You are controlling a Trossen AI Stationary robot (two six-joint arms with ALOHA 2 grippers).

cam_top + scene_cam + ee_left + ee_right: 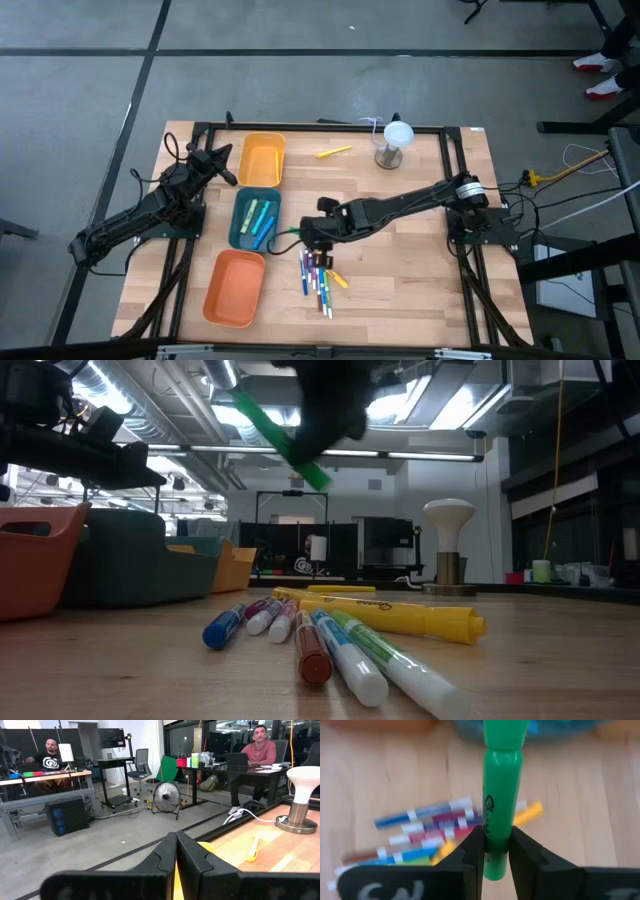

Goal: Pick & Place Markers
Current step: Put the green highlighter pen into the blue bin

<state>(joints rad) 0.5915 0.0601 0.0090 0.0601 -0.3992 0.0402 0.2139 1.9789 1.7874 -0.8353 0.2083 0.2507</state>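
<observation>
We see the right gripper (496, 851) pinching a green marker (500, 810) above the wooden table (420, 260), near the pile of markers (318, 275).

In the right wrist view its two fingers (471, 851) clamp the marker's barrel from both sides, and the marker juts out past the fingertips; in the low view it hangs tilted in the air, clear of the loose ones lying on the wood. From above, that gripper sits between the pile and the teal tray (240, 228), which already holds several markers. One yellow marker (334, 152) lies apart near the small white lamp (393, 143). A yellow tray (262, 160) and an orange tray (235, 288) flank the teal one. The left gripper (226, 165) waits beside the yellow tray, its fingers pressed together on nothing; it hangs above the table.
</observation>
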